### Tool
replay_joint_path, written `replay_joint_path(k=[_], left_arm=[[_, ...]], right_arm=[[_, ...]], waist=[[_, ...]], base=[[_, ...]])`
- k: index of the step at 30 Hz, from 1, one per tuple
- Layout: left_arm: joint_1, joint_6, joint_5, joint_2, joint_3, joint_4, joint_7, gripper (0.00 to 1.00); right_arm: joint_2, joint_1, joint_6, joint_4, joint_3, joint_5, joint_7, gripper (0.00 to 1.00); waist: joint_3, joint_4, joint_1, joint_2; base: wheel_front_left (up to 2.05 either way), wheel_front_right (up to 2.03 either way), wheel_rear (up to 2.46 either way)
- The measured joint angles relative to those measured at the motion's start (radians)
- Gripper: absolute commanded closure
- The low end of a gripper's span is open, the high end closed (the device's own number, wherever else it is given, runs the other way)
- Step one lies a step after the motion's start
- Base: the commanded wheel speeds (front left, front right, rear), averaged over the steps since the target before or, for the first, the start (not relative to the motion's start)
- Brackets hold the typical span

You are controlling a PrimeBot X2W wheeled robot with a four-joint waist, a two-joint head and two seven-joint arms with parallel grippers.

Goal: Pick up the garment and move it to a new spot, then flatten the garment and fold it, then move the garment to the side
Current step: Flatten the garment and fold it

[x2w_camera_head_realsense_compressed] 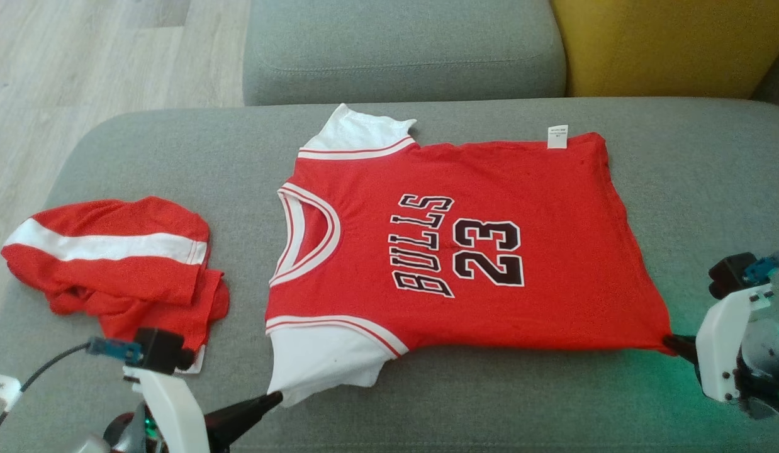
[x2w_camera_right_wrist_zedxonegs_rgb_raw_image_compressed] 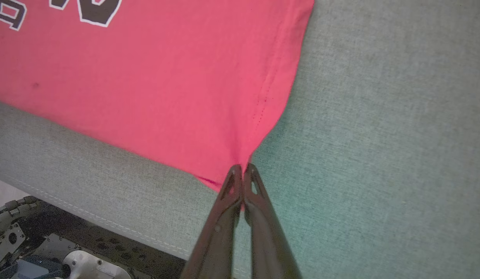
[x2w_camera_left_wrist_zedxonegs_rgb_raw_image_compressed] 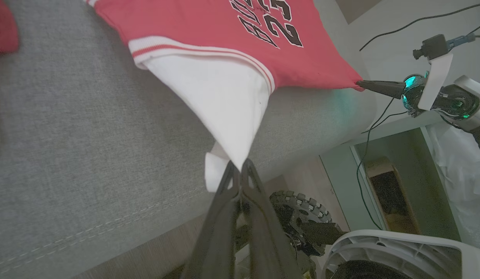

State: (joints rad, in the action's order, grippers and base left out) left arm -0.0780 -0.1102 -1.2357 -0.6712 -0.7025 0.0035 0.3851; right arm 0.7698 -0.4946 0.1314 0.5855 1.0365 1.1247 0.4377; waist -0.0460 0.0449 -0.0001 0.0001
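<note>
Holding at the lower edge of the frame, the left gripper is clamped on the tip of the white sleeve. The right gripper, lower right, is clamped on the near hem corner of the jersey. The jersey lies spread, print up, mid-frame on the grey cushion, drawn taut between both grips. Judgement: light, soft, limp cloth. Corners are the sound holds, and it will sag if lifted. A second red garment lies bunched at left, apart.
</note>
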Motion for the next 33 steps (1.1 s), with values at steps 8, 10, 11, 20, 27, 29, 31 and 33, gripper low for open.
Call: replay_joint_path(k=[8, 10, 11, 20, 27, 29, 31, 33], left_arm=[[-0.002, 0.033, -0.007, -0.022, 0.019, -0.061, 0.002, 1.00], [-0.016, 0.045, -0.005, -0.022, 0.033, -0.063, 0.000, 1.00], [-0.028, 0.046, -0.005, -0.022, 0.038, -0.064, 0.000, 1.00], [-0.163, 0.058, 0.013, -0.015, 0.061, -0.063, 0.019, 1.00], [-0.302, 0.059, 0.040, 0.041, 0.068, 0.005, 0.027, 1.00], [-0.340, 0.059, 0.046, 0.062, 0.069, 0.033, 0.027, 1.00], [-0.381, 0.059, 0.058, 0.081, 0.070, 0.068, 0.025, 1.00], [-0.422, 0.059, 0.072, 0.099, 0.071, 0.106, 0.021, 1.00]], right_arm=[[0.009, -0.018, 0.000, -0.018, -0.005, 0.009, 0.000, 1.00], [0.012, -0.041, 0.000, -0.015, -0.001, -0.012, 0.000, 1.00], [0.013, -0.056, 0.000, -0.015, 0.000, -0.021, 0.002, 1.00], [0.012, -0.170, 0.000, 0.010, 0.001, -0.047, 0.003, 1.00], [-0.018, -0.272, 0.000, 0.039, 0.015, -0.071, 0.004, 1.00], [-0.030, -0.302, 0.000, 0.052, 0.019, -0.077, 0.004, 1.00], [-0.040, -0.326, 0.000, 0.066, 0.024, -0.079, 0.002, 1.00], [-0.050, -0.347, 0.000, 0.082, 0.031, -0.081, 0.002, 1.00]], waist=[[0.020, -0.008, 0.0000, 0.0000], [0.026, -0.010, 0.0000, 0.0000], [0.029, -0.011, 0.0000, 0.0000], [0.081, -0.015, 0.0000, 0.0000], [0.144, -0.022, 0.0001, 0.0000], [0.164, -0.024, 0.0001, 0.0000], [0.183, -0.027, 0.0001, 0.0000], [0.203, -0.030, 0.0001, 0.0000]], base=[[0.00, 0.00, 0.00], [0.00, 0.00, 0.00], [0.00, 0.00, 0.00], [0.00, 0.00, 0.00], [0.00, 0.00, 0.00], [0.00, 0.00, 0.00], [0.00, 0.00, 0.00], [0.00, 0.00, 0.00]])
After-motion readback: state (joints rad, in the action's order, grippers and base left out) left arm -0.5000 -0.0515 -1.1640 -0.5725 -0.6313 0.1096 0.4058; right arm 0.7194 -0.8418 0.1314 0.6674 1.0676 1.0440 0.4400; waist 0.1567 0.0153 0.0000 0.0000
